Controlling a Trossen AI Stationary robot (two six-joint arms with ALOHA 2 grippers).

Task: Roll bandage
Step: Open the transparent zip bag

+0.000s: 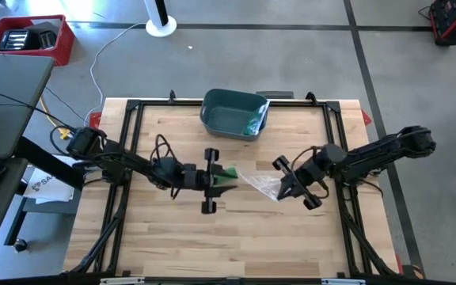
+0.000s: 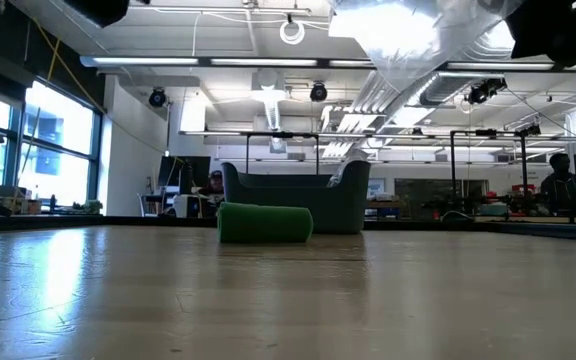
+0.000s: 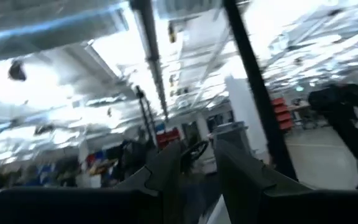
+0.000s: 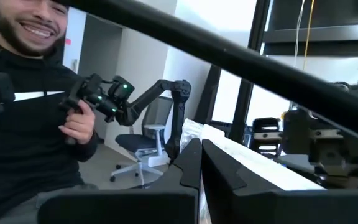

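While both arms reach in over the middle of the wooden table (image 1: 172, 245), the green bandage roll (image 1: 226, 174) lies on its side near the table's centre, just right of the left tool (image 1: 210, 181), whose fingers (image 3: 166, 171) stand a little apart in the left wrist view; whether they touch the roll cannot be told. From table height the roll (image 2: 264, 223) rests flat on the wood, in front of a dark teal bin (image 2: 295, 197). Seen from above, that bin (image 1: 235, 113) sits at the far edge of the table, well apart from the roll. A crumpled clear plastic wrapper (image 1: 261, 184) lies between the two tools, its right end at the right tool (image 1: 294, 188), which is clenched, fingers (image 4: 188, 168) pressed together; the wrapper seems pinched there, though the grip itself is hard to make out. Beyond the table, a person (image 4: 30, 112) in a dark top holds a handheld controller device (image 4: 98, 93) in one hand.
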